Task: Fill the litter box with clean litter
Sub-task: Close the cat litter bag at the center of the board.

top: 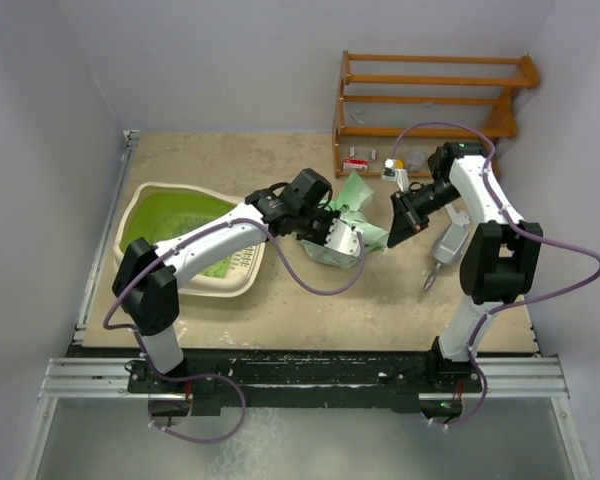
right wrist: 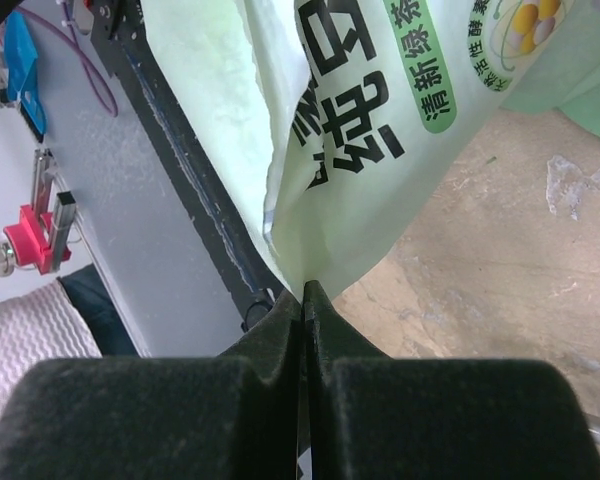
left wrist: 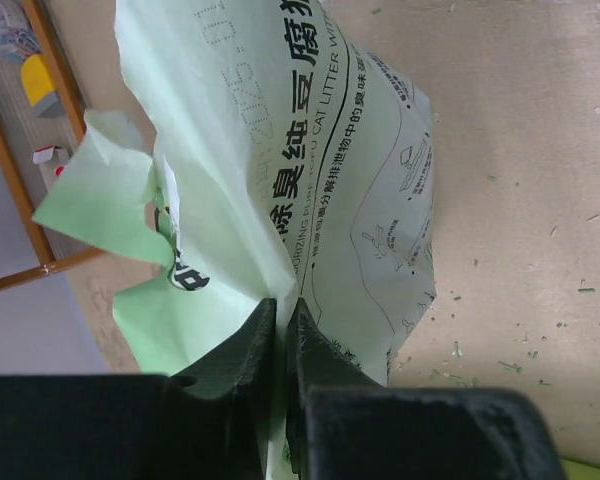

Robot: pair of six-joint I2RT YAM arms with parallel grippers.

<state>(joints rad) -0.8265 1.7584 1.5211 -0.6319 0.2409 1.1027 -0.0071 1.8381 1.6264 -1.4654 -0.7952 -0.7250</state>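
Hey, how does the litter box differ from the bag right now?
The litter box lies flat on the table, in neither hand; the bag is pinched by the left hand and right hand. The box is a smooth cream tray; the bag is crumpled and printed. Both show green.

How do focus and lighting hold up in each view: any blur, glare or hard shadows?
Top view: even light, soft shadows, sharp, no glare. Left wrist: print on the bag crisp, left gripper a dark mass with little detail. Right wrist: print sharp too, right gripper dark, background at left slightly soft.
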